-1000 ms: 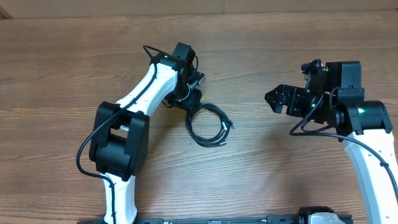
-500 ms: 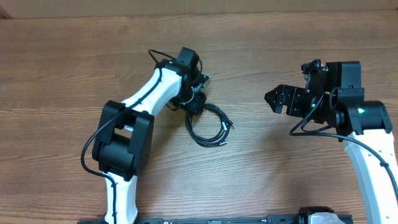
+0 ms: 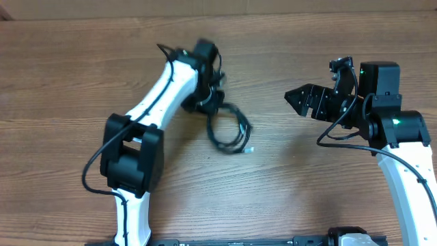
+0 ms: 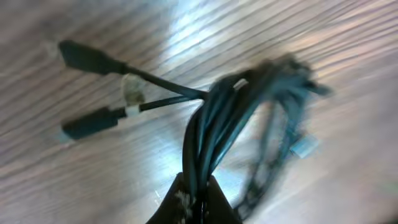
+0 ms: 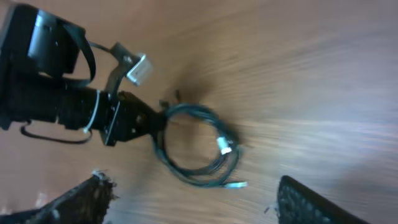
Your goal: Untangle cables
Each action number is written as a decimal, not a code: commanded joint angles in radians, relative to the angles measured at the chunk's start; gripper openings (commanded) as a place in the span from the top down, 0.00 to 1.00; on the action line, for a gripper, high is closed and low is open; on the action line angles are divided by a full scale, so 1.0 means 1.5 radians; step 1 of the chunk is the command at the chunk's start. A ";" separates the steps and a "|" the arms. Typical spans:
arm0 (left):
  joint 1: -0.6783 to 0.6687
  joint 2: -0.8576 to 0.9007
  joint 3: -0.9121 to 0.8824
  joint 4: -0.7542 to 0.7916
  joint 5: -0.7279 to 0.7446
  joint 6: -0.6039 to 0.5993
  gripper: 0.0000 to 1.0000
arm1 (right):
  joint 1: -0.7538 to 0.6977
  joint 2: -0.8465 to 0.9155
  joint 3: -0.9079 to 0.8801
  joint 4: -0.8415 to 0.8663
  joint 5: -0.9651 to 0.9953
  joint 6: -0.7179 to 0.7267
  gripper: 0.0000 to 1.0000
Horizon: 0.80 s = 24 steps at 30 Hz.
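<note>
A big brown wooden table (image 3: 341, 48) fills the view, with long wood lines running from side to side. A thin pale strip (image 3: 218, 5) runs along its far edge.

The left arm (image 3: 164, 89) and the right arm (image 3: 403, 171) are white and black.

The right gripper (image 3: 300, 100) sits well apart from the cords, with its fingers spread wide and nothing in them. The left gripper (image 4: 194, 190) is pressed together, pinching the cables (image 4: 217, 124).

The thin black cables (image 3: 239, 140) loop out from that gripper near the middle of the table. They look blurry, so I cannot tell if they touch the wood. Two black plugs (image 4: 87, 56) stick out to one side.
</note>
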State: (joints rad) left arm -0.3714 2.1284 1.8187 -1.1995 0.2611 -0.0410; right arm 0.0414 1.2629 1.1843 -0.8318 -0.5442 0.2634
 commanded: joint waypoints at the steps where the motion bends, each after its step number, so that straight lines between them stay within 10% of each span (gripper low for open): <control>1: 0.016 -0.012 0.094 -0.050 0.118 -0.018 0.96 | 0.037 -0.002 0.018 0.039 -0.052 0.090 0.18; 24: 0.073 -0.012 0.133 -0.089 0.296 -0.018 0.96 | 0.126 0.201 0.018 0.075 0.021 0.243 0.37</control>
State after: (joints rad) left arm -0.2665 2.1277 1.9896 -1.3308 0.6308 -0.0540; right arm 0.2253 1.5280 1.1851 -0.7330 -0.5323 0.5922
